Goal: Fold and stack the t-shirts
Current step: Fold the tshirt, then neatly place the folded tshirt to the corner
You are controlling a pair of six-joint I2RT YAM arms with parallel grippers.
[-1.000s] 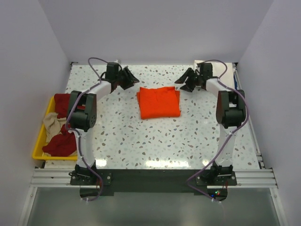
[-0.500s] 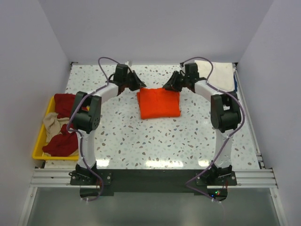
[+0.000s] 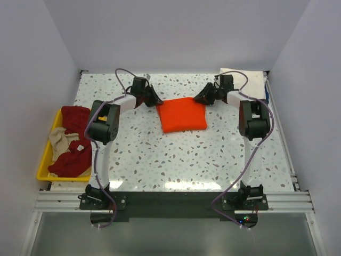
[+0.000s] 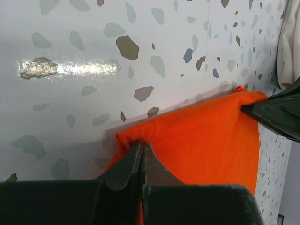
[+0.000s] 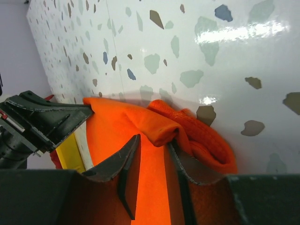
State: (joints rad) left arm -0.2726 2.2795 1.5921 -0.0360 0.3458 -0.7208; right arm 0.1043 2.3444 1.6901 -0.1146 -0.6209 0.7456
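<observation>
The bright orange t-shirt (image 3: 183,115) lies folded in the middle of the table. My left gripper (image 3: 156,101) is at its far left corner, and in the left wrist view the jaws (image 4: 142,143) are pinched shut on the orange cloth (image 4: 206,140). My right gripper (image 3: 201,99) is at the far right corner. There the jaws (image 5: 153,140) stand a little apart, opening round a thick fold of the orange t-shirt (image 5: 154,124). A cream-white t-shirt (image 3: 250,82) lies at the back right. Dark red (image 3: 72,162) and beige (image 3: 61,140) t-shirts are heaped in the tray.
A yellow plastic tray (image 3: 45,172) stands at the table's left edge. White walls close in the back and both sides. The speckled tabletop (image 3: 181,160) runs from the orange shirt to the arm bases.
Both grippers moved inward from the back of the table to the orange shirt's far corners and closed on the cloth, and the right one is now opening again. The shirt's far edge now looks bunched and raised.
</observation>
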